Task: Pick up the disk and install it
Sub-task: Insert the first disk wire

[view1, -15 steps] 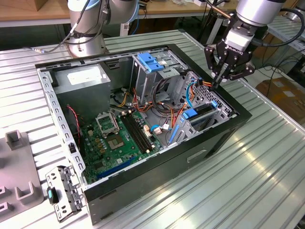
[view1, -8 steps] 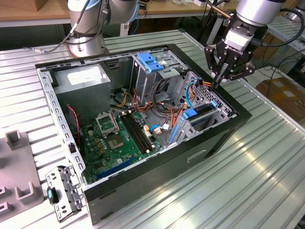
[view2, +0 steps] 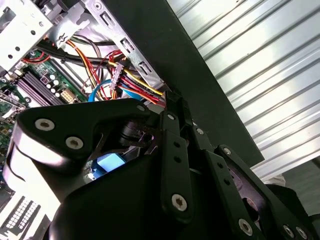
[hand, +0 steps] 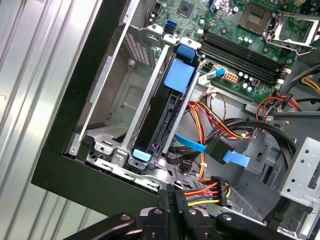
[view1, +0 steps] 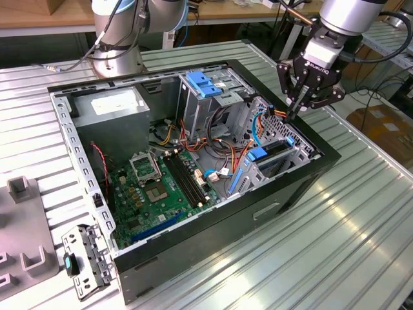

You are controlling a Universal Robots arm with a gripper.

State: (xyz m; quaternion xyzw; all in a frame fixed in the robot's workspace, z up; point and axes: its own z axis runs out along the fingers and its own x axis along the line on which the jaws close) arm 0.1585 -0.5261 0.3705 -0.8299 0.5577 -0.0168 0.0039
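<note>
Just below my black gripper (view1: 293, 111), fingertips closed on the end of the red-yellow-black power cable (hand: 216, 192), the flat disk (hand: 165, 112) in its light-blue carrier sits slotted in the grey cage (hand: 132, 107); I'd go slowly with that cable.

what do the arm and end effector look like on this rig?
The arm is made of silver-grey, round tube segments. The end effector is matte black, with a compact body that carries white print. Its two slim fingers sit on pinned linkage bars with silver screws. A black cable loops off the wrist.
</note>
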